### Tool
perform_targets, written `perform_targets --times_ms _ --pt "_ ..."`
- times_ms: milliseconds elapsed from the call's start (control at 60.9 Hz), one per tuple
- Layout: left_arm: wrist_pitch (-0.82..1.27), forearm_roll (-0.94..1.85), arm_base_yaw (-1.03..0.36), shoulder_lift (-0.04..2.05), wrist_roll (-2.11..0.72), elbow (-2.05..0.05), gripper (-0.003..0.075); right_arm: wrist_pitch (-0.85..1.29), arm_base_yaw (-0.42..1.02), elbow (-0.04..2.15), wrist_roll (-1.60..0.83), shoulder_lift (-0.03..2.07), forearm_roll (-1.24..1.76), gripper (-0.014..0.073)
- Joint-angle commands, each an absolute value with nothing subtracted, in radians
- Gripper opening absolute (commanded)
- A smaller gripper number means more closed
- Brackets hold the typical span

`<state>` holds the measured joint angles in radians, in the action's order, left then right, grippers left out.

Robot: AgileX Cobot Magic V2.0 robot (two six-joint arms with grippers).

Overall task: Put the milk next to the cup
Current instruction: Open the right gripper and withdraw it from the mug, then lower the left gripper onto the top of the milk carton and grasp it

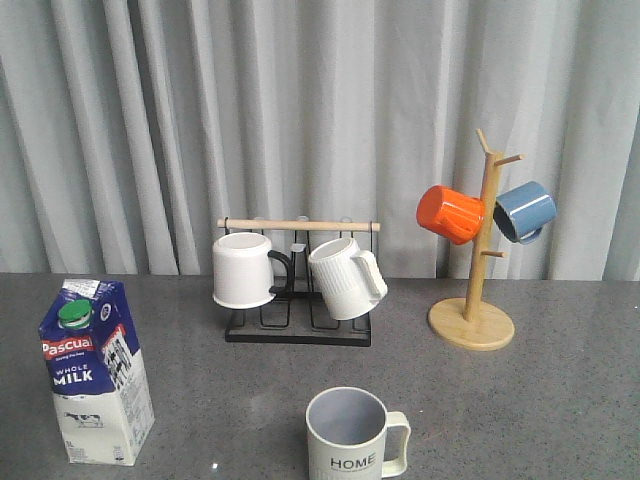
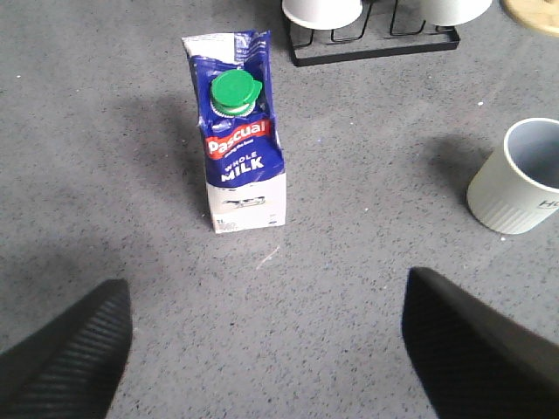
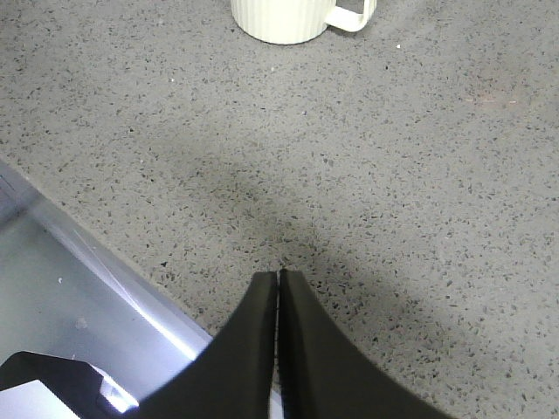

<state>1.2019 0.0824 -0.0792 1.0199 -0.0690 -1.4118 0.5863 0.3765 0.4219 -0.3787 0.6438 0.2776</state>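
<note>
The milk carton, blue above and white below with a green cap, stands upright at the front left of the grey table. In the left wrist view the milk stands ahead of my left gripper, which is open wide and empty, some way short of it. The HOME cup stands at the front centre, handle to the right, well right of the milk; it also shows in the left wrist view and the right wrist view. My right gripper is shut and empty above the table. Neither gripper shows in the front view.
A black wire rack with a wooden bar holds a plain white black-handled mug and a ribbed white mug behind the cup. A wooden mug tree at back right holds an orange mug and a blue mug. The table's front edge is near my right gripper.
</note>
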Motion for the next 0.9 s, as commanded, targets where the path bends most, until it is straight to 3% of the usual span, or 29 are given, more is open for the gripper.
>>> perform_targets --times_ms 0,213,640,886 --pt "1.104 0.107 -0.08 1.014 -0.07 -1.443 0.0558 0.528 0.374 0.448 -0.379 0.644 0.288 -0.0005" --pt "1.021 0.131 -0.08 1.059 -0.055 -1.487 0.0513 0.528 0.374 0.448 -0.379 0.644 0.288 -0.0005" --pt "1.131 0.131 -0.08 1.4 -0.051 -1.78 0.0507 0.535 0.374 0.448 -0.379 0.644 0.287 -0.0005" --pt "1.165 0.13 -0.08 1.517 -0.026 -1.832 0.0507 0.539 0.374 0.448 -0.379 0.644 0.287 -0.0005"
